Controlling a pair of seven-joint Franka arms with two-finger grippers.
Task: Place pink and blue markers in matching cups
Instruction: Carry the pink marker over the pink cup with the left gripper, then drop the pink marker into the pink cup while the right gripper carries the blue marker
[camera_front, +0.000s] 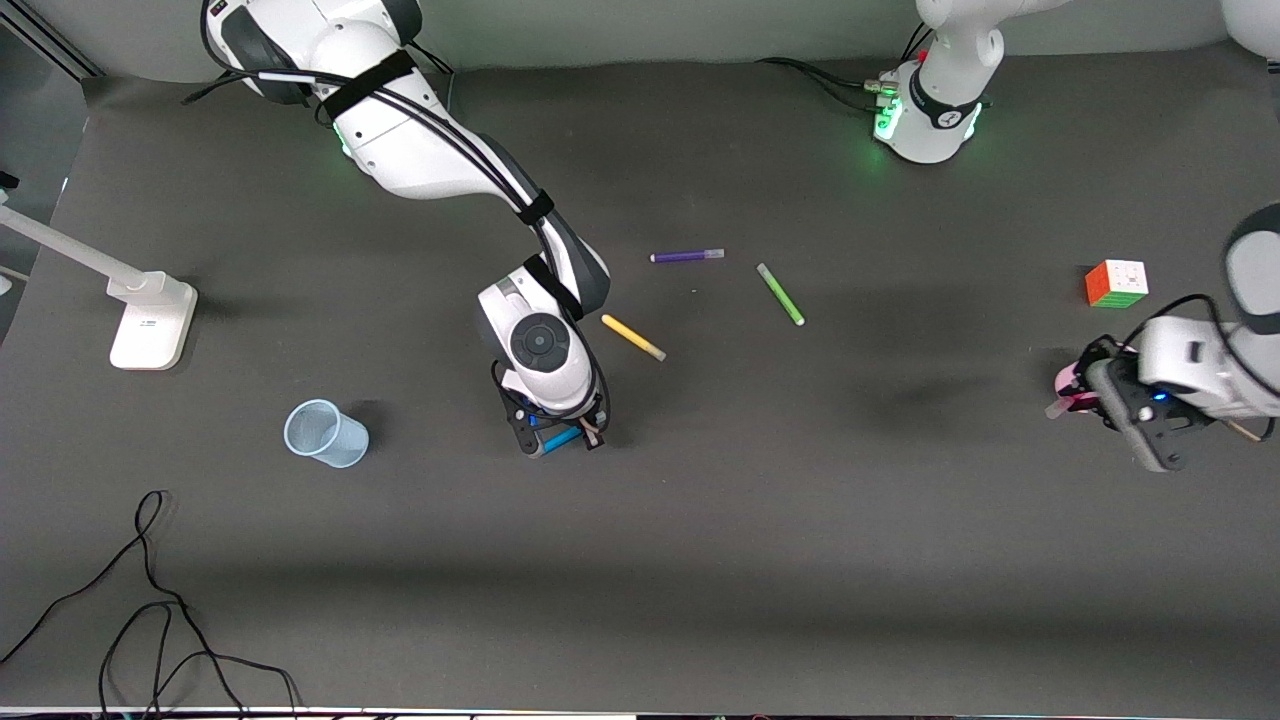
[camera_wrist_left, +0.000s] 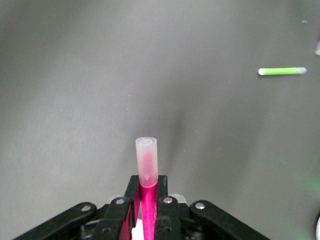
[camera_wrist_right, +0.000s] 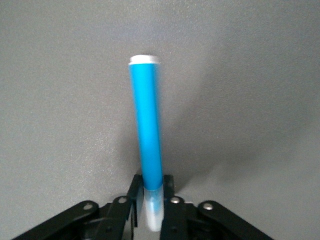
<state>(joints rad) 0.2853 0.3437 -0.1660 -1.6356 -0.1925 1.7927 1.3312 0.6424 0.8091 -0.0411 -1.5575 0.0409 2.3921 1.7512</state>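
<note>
Blue marker (camera_wrist_right: 145, 130) clamped in right pincer (camera_front: 562, 437) over mid desk (camera_front: 700, 520), well right of blue cup (camera_front: 325, 433). Pink marker (camera_wrist_left: 147, 165) clamped in left pincer (camera_front: 1085, 395) near cube (camera_front: 1116, 283).

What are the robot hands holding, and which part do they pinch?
Right gripper pinches the blue marker at its pale cap end; left gripper pinches the pink marker just below its cap.

Dark table (camera_front: 700, 560) carries blue cup (camera_front: 326, 433), three pens, cube (camera_front: 1116, 283).
</note>
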